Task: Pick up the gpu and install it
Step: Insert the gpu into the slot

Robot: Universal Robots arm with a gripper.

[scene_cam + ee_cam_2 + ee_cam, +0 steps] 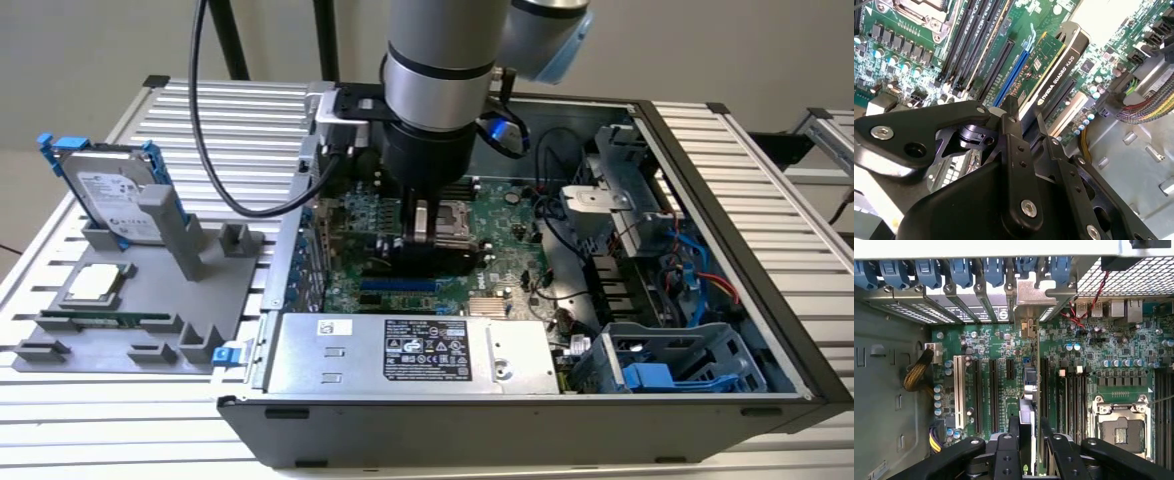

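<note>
The gpu stands on edge inside the open computer case, over the motherboard's expansion slots. My gripper reaches straight down from the arm and is shut on the card's top edge. In the second wrist view the gpu shows its green board and black cooler beside a blue slot, with my gripper clamped on it. The first wrist view has the card edge-on between the fingers of my gripper; its silver bracket lies at the rear slot openings. Whether its lower edge sits in a slot is hidden.
On the exterior view's left, a grey fixture holds a silver hard drive with blue rails, a processor chip and a memory stick. A power supply, a blue drive cage and cables crowd the case.
</note>
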